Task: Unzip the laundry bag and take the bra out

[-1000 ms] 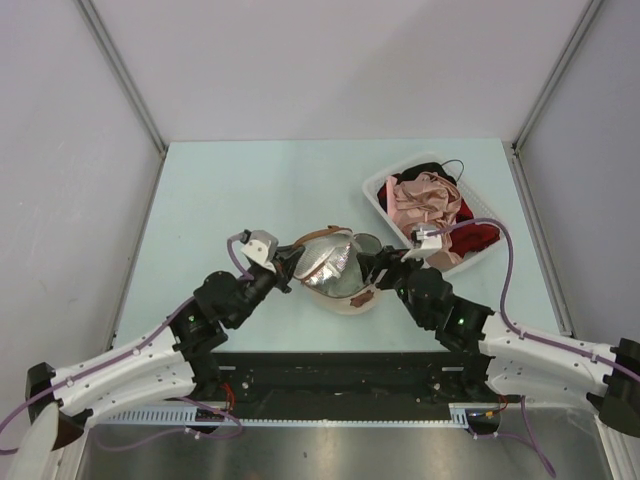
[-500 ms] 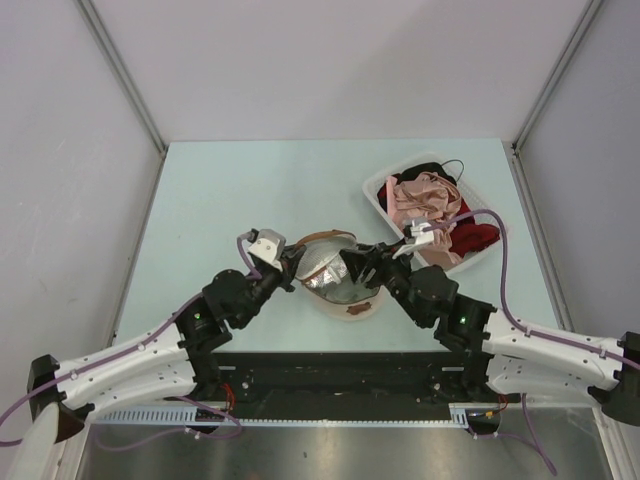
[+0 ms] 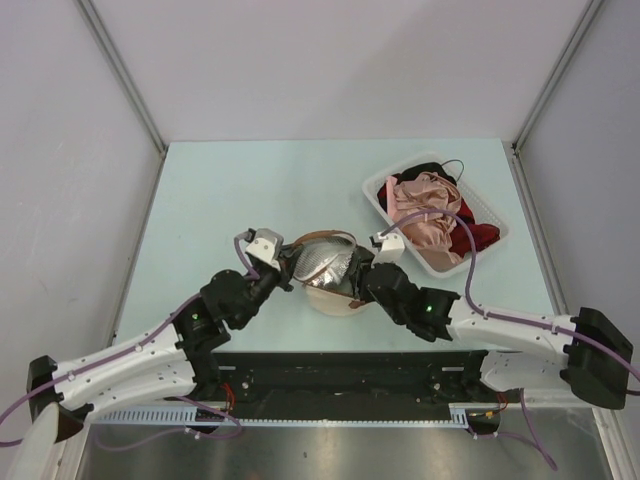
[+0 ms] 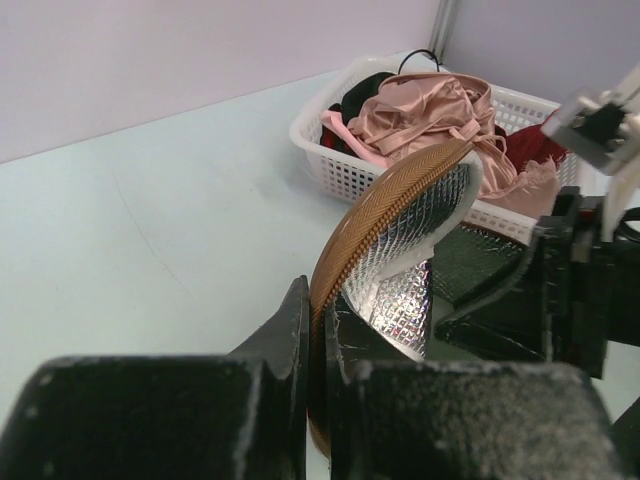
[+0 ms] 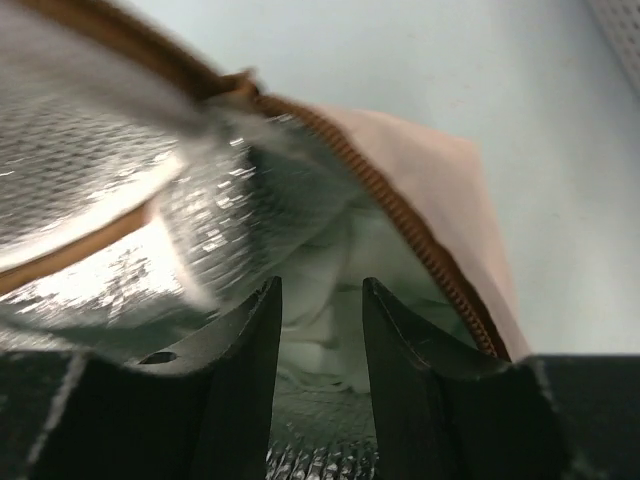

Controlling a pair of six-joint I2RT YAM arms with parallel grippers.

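while the left claw clamps the rim of the round beige fabric laundry bag, the right claw, jaws apart inside, should close on only the pale soft bra.

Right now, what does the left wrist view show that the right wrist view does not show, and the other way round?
Only the left wrist view: the left gripper shut on the zipper edge of the laundry bag, and behind it the white plastic basket holding the pink satin garment.
Only the right wrist view: the pale bra lying inside the bag, seen between the fingers of the open right gripper.
Both: the bag's brown zipper, its silvery lining and the pale table.
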